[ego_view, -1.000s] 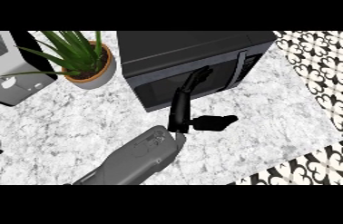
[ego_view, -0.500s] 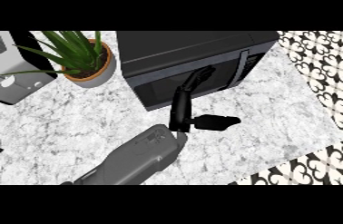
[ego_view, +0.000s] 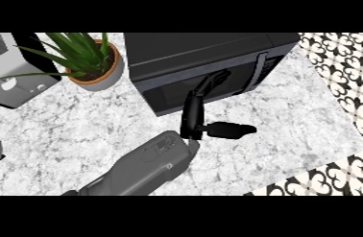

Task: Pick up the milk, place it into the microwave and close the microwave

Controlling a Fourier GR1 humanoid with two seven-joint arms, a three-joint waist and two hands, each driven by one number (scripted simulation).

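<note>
Barely shifted, left hand (ego_view: 191,121) stays open, straight-fingered, against the shut microwave (ego_view: 212,53) door.

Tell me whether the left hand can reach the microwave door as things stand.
Likely yes: the left hand has straight fingers against the microwave door, with nothing in between.

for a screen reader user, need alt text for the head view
The robot's left hand, fingers straight, touches the front of a black microwave on a marble counter. A potted plant stands left of it.
</note>
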